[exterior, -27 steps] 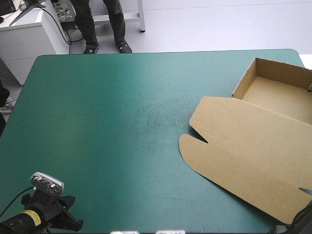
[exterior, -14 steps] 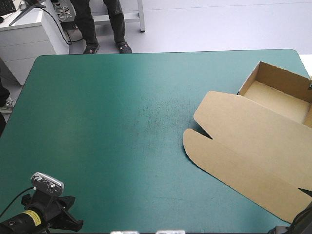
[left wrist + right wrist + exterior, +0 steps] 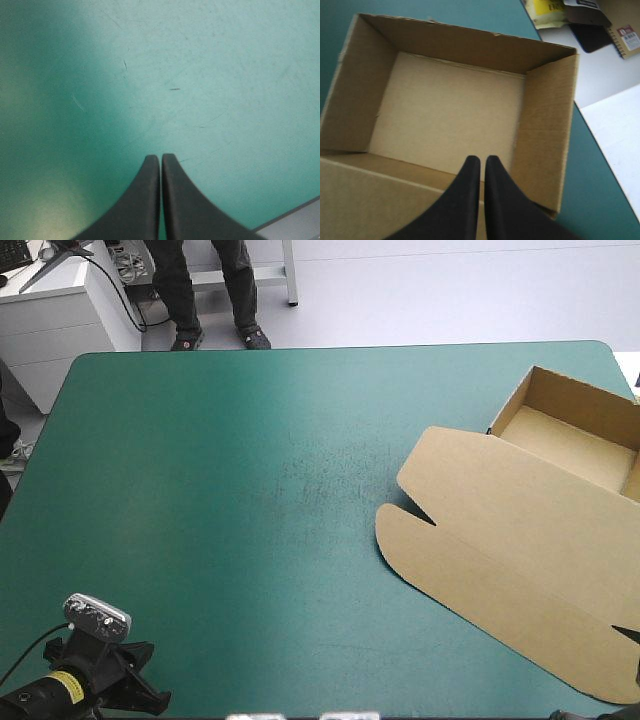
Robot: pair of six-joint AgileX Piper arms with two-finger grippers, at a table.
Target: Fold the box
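The brown box (image 3: 528, 515) lies at the right side of the table (image 3: 90, 375), well apart from the left arm at the near left corner. It stands as an open tray (image 3: 572, 436) with its walls raised, close to the table's far right corner. Its lid (image 3: 505, 560) lies flat on the teal-green cover (image 3: 240, 490) and reaches toward the near edge and the middle of the table. The lid's left end shows a rounded flap (image 3: 398, 538) with a notch cut just beside it, and its right part runs out of the high view. The right wrist view looks down into the tray, showing its bare floor and three upright walls, with the lid's board on the near side. The right gripper (image 3: 482, 159) has its black fingers pressed together in one pointed arch with nothing between them, its tips over the tray's floor just inside the near edge. They do not touch the board. The left gripper (image 3: 160, 157) also has its fingers together and empty, over bare, finely scratched cover, with the table's edge just beside it.
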